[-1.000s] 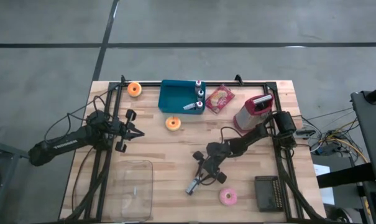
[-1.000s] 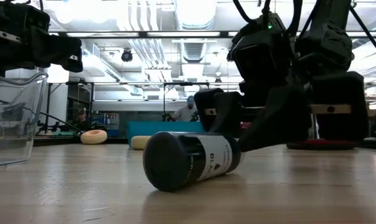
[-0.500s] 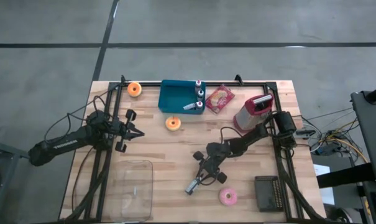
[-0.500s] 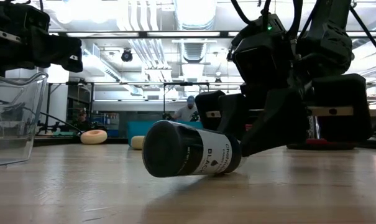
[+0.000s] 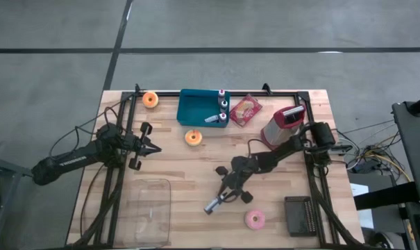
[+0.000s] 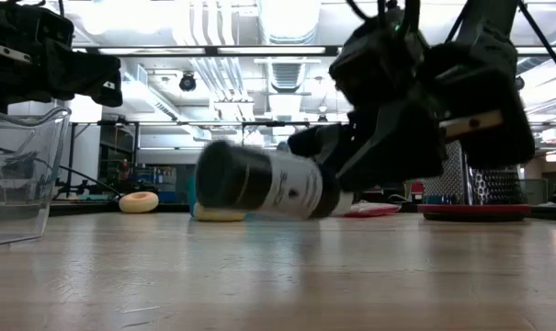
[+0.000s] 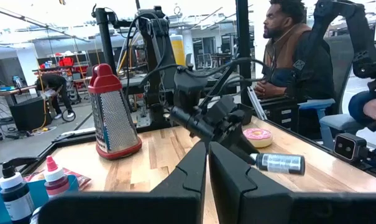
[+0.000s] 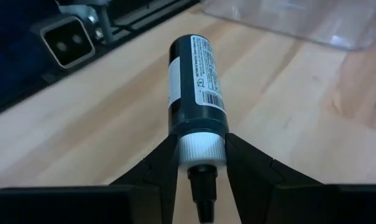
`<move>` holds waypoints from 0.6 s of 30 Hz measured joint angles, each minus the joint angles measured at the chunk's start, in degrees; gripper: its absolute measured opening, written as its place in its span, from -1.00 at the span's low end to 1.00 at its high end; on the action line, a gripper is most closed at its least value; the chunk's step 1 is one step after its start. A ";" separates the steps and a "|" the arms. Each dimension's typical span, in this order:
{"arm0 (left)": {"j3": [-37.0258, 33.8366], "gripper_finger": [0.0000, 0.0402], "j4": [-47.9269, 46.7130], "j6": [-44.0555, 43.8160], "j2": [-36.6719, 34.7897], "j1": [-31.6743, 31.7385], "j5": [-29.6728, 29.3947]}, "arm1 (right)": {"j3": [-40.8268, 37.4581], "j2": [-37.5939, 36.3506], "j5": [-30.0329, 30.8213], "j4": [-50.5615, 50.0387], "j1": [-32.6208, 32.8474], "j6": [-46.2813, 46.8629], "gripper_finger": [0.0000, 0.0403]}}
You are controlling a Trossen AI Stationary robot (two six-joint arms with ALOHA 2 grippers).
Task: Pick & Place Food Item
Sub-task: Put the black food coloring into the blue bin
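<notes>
Bottle (image 8: pixel 196 81), dark with a white label and a white neck, lies clamped between the two fingers of the right claw (image 8: pixel 199 163). The right wrist view shows the grip closely: the fingers press the white collar from both sides, the black nozzle points back toward the wrist, and the flat base points away from the claw.

From above, the bottle (image 5: pixel 214 203) is only a small slanted shape near the middle of the wooden counter (image 5: pixel 189 163), sticking out past the right claw (image 5: pixel 227 194) toward the front edge. A clear plastic container (image 5: pixel 146 208) sits off to one side of the claw, well apart, and a pink doughnut (image 5: pixel 255 219) lies near it on the other side.

Only the low view shows height: the bottle (image 6: pixel 264 178) hangs clear of the counter, its long axis nearly level, base tilted slightly up.

The left claw (image 5: pixel 148 146) waits over the counter well apart from the bottle, its fingers (image 7: pixel 188 180) pressed together and holding nothing. Its wrist view shows a red-topped grater (image 7: pixel 113 115) and a seated person (image 7: pixel 287 50) beyond the counter.
</notes>
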 joint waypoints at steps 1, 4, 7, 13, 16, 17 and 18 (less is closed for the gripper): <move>0.00 -0.87 -0.02 0.01 0.00 -0.01 0.02 | 0.00 -0.83 0.00 -0.69 0.02 -0.01 -0.46; 0.00 -0.87 -0.02 0.00 0.00 -0.01 0.01 | 0.02 -3.91 2.48 -3.87 -0.08 0.00 -0.46; 0.00 -0.87 -0.02 0.02 0.00 -0.02 0.02 | 0.02 -7.93 7.65 -9.47 -0.59 1.49 -0.46; 0.00 -0.87 -0.03 0.02 0.00 -0.02 0.02 | 1.00 -17.85 15.76 -23.35 -4.58 1.65 -0.46; 0.00 -0.87 -0.03 0.00 0.00 -0.02 0.02 | 4.21 -22.21 21.47 -31.99 -7.00 1.60 -0.46; 0.00 -0.87 0.00 0.02 0.00 -0.02 0.00 | 5.77 -23.26 23.56 -35.06 -7.67 1.70 -0.46; 0.00 -0.87 -0.04 0.01 0.00 -0.02 0.01 | 7.56 -24.06 25.69 -38.60 -8.31 2.17 -0.46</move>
